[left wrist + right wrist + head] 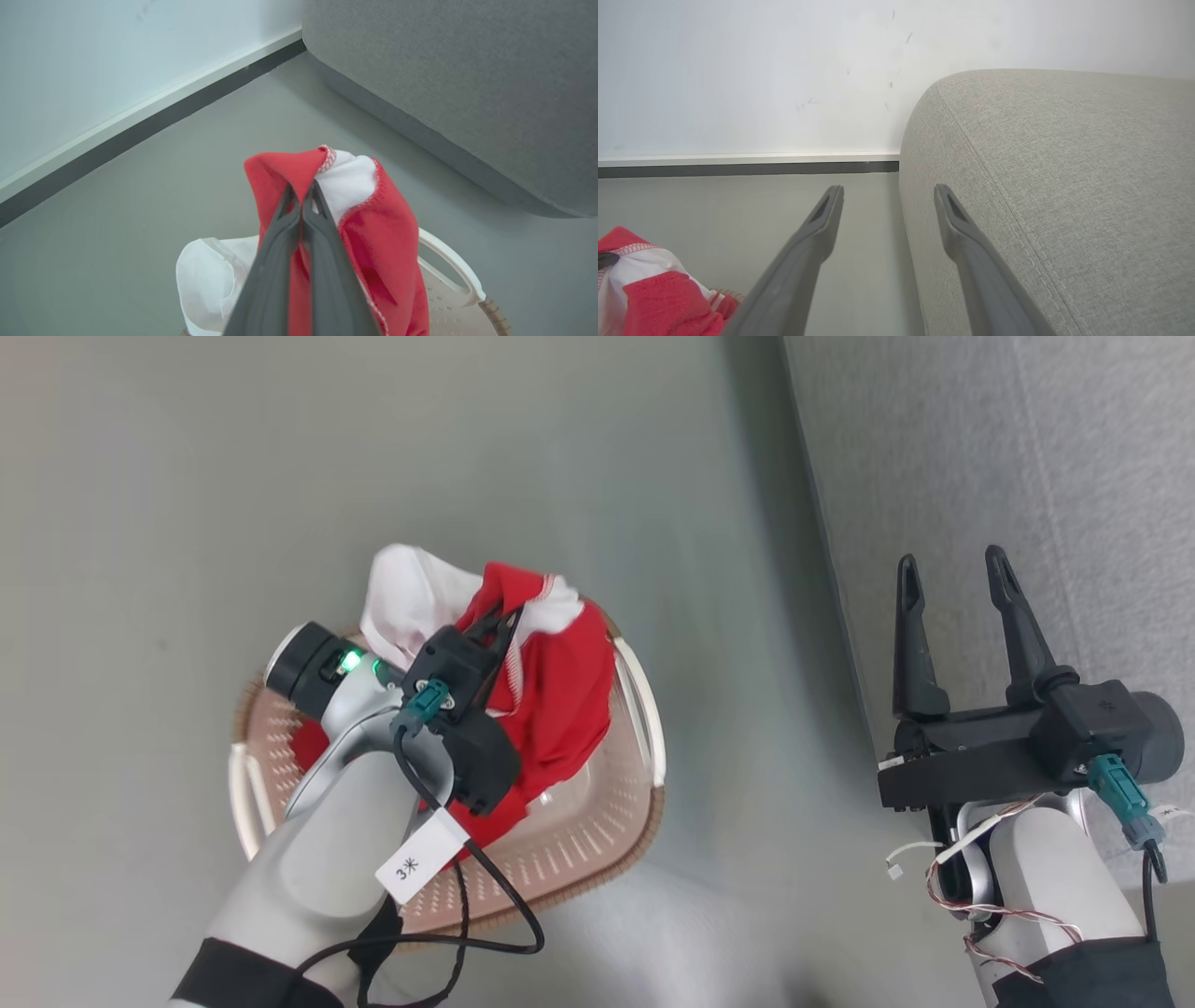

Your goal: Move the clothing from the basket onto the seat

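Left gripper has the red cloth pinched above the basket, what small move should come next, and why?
Probably lift the left gripper a little higher. It is shut on the cloth, but the lower folds hang inside the basket; clearing it first should let the arm swing right to the seat without dragging.

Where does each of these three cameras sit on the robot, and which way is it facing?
Head view: on the head, looking down at the basket, floor and seat; both arms show, left claw shut on the clothing, right claw open.
Left wrist view: on the left wrist, looking along its closed fingers at the clothing.
Right wrist view: on the right wrist, looking along its spread fingers at the seat's edge.
Shared: all show clothing and seat.
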